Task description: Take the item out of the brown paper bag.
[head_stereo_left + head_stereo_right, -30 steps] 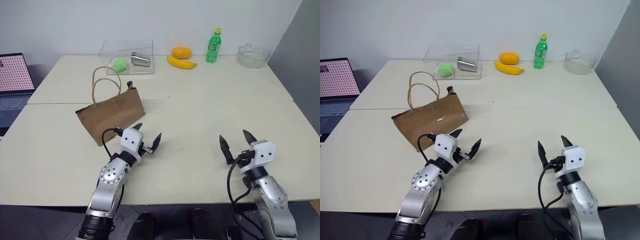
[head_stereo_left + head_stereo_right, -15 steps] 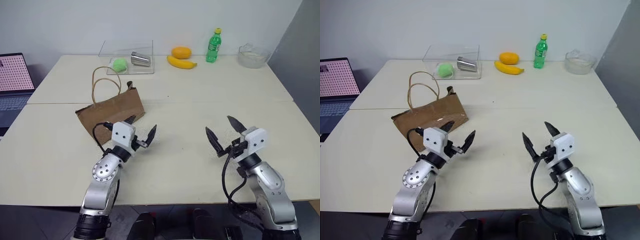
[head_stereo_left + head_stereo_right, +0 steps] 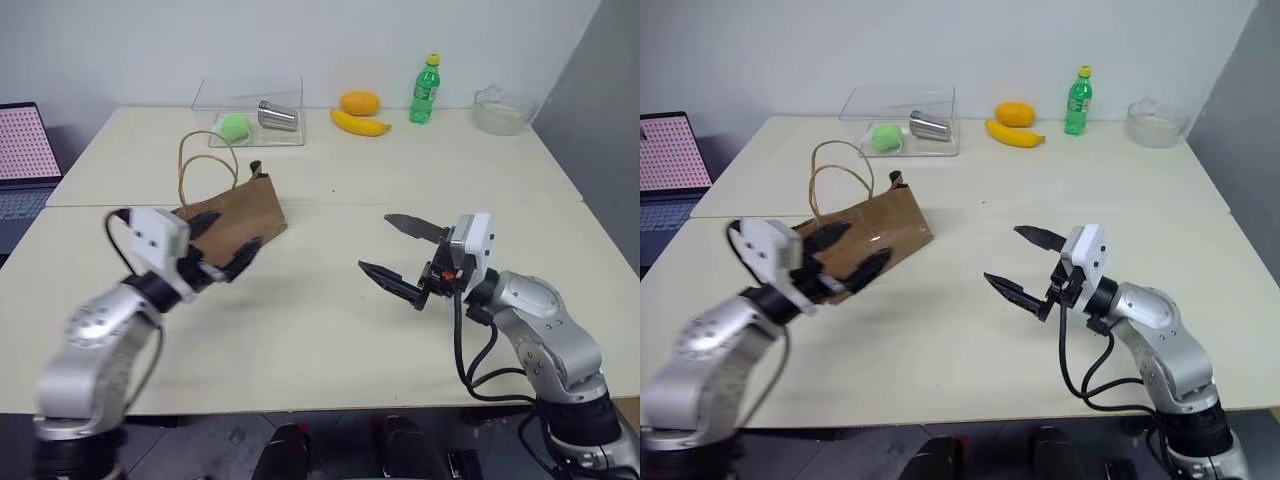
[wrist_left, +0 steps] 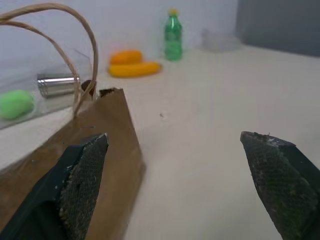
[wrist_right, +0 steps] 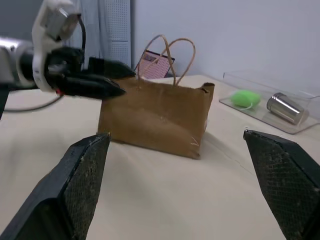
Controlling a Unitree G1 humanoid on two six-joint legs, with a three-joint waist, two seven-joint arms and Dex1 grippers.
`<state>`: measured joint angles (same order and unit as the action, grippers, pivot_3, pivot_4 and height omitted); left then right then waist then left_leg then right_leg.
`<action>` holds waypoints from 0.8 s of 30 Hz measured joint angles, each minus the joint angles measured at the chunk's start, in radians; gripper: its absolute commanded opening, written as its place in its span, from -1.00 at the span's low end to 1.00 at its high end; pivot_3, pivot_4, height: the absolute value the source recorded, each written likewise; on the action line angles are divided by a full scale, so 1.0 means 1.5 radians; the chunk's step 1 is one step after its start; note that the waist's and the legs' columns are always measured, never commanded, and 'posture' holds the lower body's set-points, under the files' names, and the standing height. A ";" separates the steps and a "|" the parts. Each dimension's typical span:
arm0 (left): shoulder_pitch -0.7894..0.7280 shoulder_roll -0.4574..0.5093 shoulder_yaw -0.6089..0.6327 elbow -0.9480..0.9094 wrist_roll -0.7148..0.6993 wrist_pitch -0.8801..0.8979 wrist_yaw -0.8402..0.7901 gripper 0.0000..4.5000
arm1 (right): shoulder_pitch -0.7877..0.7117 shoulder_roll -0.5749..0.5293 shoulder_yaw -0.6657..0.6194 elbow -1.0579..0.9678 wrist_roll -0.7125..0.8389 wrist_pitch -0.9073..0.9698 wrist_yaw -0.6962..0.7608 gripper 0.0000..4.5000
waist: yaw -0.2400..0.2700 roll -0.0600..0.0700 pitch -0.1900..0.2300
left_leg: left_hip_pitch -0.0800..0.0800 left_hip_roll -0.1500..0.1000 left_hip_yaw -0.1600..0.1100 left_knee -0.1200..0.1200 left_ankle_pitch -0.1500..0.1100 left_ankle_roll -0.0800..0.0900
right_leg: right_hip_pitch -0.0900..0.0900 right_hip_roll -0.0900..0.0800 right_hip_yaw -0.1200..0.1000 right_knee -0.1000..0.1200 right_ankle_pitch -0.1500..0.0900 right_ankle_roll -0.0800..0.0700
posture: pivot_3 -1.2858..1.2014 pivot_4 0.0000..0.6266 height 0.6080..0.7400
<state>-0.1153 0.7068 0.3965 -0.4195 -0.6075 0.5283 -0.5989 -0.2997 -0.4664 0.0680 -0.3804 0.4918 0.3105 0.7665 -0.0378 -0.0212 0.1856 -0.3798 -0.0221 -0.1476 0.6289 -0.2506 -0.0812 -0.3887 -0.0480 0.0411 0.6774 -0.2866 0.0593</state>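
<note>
The small brown kraft paper bag [image 3: 232,222] with two thin tan loop handles stands at about ten o'clock on the pale surface [image 3: 330,330]. Both end effectors, left [image 3: 222,252] and right [image 3: 400,255], are wide apart and empty. The item is hidden, probably inside. The paper seems light and crushable; better to hold its rim

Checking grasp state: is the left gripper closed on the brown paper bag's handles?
No: the left gripper is open beside the brown paper bag, with the tan loop handles standing free.
</note>
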 measured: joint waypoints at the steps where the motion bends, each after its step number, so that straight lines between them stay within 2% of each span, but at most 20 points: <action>1: -0.008 0.026 0.026 0.009 -0.014 0.014 -0.011 0.99 | -0.002 0.003 0.000 0.011 -0.001 -0.004 0.006 1.00 | 0.000 0.000 0.000 | 0.000 0.000 0.000 0.000 0.000 0.000 | 0.000 0.000 0.000 0.000 0.000 0.000 | 0.03 -0.52 1.00; 4: -0.039 0.096 0.077 0.068 -0.050 0.057 -0.049 0.99 | -0.019 0.012 0.006 0.036 -0.005 -0.022 0.024 1.00 | -0.001 0.001 0.000 | 0.000 0.000 0.000 0.000 0.000 0.000 | 0.000 0.000 0.000 0.000 0.000 0.000 | 0.03 -0.52 1.00; 10: -0.131 0.164 0.066 0.237 -0.052 0.087 -0.119 0.99 | -0.032 0.022 0.016 0.035 -0.007 -0.027 0.025 1.00 | -0.001 0.001 0.000 | 0.000 0.000 0.000 0.000 0.000 0.000 | 0.000 0.000 0.000 0.000 0.000 0.000 | 0.03 -0.52 1.00; 16: -0.280 0.191 -0.040 0.467 0.026 0.033 -0.214 0.99 | -0.032 0.016 0.019 -0.012 -0.005 -0.004 0.007 1.00 | -0.001 0.001 0.000 | -0.001 0.000 0.000 0.000 0.000 0.000 | -0.001 0.000 0.000 0.000 0.000 0.000 | 0.03 -0.52 1.00; 20: -0.371 0.190 -0.118 0.595 0.087 -0.014 -0.278 0.99 | -0.039 0.007 0.021 -0.054 -0.003 0.025 -0.006 1.00 | -0.002 0.001 0.000 | -0.001 0.000 0.000 0.000 0.000 0.000 | -0.001 0.000 0.000 0.001 0.000 0.000 | 0.03 -0.52 1.00; 24: -0.468 0.171 -0.157 0.718 0.142 -0.076 -0.308 0.99 | -0.053 0.005 0.021 -0.079 0.001 0.050 -0.016 1.00 | -0.003 0.000 0.000 | -0.001 0.000 0.000 0.000 0.000 0.000 | -0.001 0.000 0.000 0.001 0.000 0.000 | 0.03 -0.52 1.00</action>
<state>-0.8180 0.9633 0.1610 0.6582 -0.3946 0.4137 -1.0615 -0.3786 -0.4589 0.1002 -0.4982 0.4937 0.3848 0.7421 -0.0419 -0.0205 0.1861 -0.3818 -0.0226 -0.1479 0.6288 -0.2506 -0.0815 -0.3909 -0.0477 0.0404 0.6787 -0.2869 0.0588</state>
